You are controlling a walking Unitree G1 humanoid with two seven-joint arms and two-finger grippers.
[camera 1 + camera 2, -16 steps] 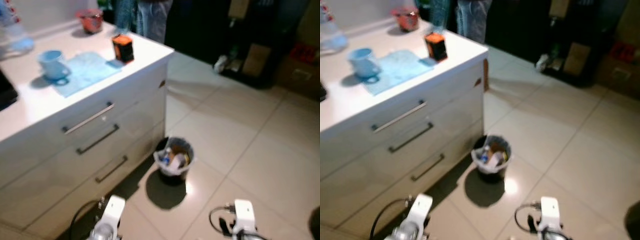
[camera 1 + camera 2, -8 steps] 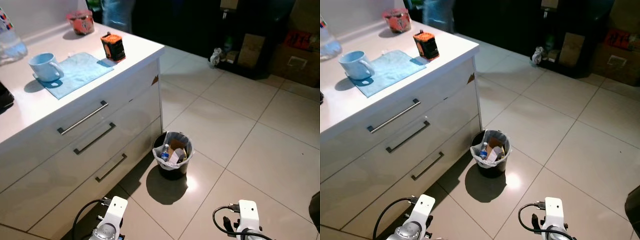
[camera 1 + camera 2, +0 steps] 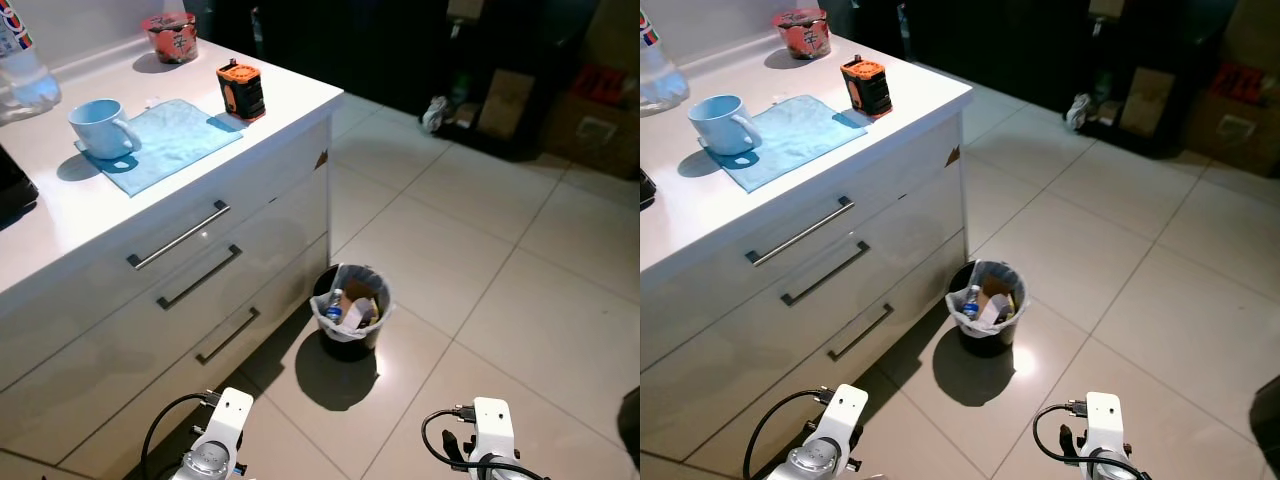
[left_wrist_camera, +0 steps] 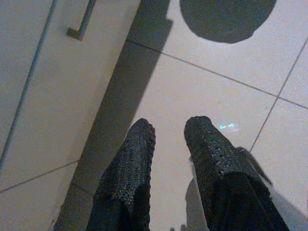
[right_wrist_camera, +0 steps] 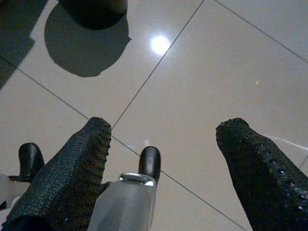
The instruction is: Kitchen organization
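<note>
Both arms just hang low over the tiled floor (image 3: pixel 520 300). The left gripper (image 4: pixel 168 130) has its fingers a little apart with nothing between them, and the right gripper (image 5: pixel 161 134) is spread wide, also empty. Up on the white desk (image 3: pixel 290 90) there's a blue mug (image 3: pixel 100 128) on a blue cloth (image 3: pixel 175 140), with an orange box (image 3: pixel 241 91) near the corner. A small trash bin (image 3: pixel 350 312) stands beside the drawers (image 3: pixel 190 280).

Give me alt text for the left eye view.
A white kitchen counter with three drawers holds a blue mug on a blue cloth and an orange-black box. A small lined trash bin stands on the tiled floor beside it.
</note>
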